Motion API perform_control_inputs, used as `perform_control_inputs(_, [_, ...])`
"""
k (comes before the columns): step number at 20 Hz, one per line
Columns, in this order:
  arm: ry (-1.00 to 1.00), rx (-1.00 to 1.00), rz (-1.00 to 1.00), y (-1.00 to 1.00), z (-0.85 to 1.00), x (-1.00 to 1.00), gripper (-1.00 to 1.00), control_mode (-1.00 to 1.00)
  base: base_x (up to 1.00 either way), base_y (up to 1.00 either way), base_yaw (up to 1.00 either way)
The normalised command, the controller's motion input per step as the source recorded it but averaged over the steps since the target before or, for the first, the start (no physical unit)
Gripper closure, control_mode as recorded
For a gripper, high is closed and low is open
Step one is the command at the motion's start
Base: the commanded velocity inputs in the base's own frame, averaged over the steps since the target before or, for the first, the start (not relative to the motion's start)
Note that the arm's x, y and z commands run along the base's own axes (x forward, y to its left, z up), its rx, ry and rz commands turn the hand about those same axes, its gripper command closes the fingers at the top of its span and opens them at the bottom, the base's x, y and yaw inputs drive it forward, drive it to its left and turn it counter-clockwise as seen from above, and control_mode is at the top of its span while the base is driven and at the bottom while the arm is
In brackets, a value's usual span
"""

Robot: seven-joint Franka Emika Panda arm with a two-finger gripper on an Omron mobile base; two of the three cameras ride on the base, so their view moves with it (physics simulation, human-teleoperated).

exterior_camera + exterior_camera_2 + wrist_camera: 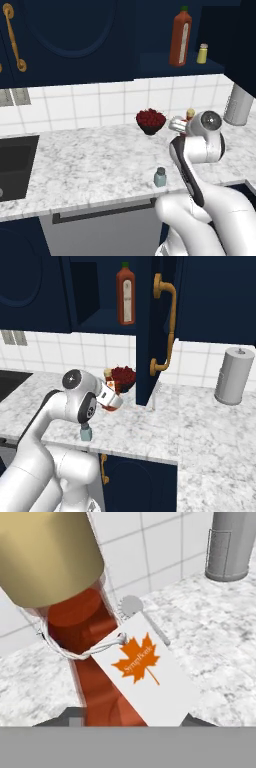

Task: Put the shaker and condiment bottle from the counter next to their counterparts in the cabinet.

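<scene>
The claw (131,722) is clamped on the condiment bottle (95,677), whose neck and gold cap loom straight ahead in the hand view, long axis running across the claw's own line of sight. From the left base view, the open cabinet (175,67) shelf sits up at about twelve o'clock from the wrist, holding the tall red bottle (180,37) and yellow shaker (202,53). The blue-grey shaker (160,177) waits on the tabletop (90,160) near its front edge. The bottle's white tag shows an orange maple leaf; the script across it seems to read "Syrup Bottle".
</scene>
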Motion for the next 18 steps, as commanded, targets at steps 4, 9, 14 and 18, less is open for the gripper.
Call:
perform_control_inputs(4, [-0.15,-0.01,0.13,0.26,0.36,-0.18,1.0,-1.0,0.0,0.0,0.0])
perform_control_inputs(9, [0.0,-0.03,0.1,0.13,0.45,0.0,1.0,-1.0,0.0,0.0,0.0])
perform_control_inputs(14, [0.0,-0.09,0.1,0.04,0.51,0.0,1.0,-1.0,0.0,0.0,0.0])
perform_control_inputs(18, [0.0,-0.09,0.08,0.0,0.5,0.0,1.0,-1.0,0.0,0.0,0.0])
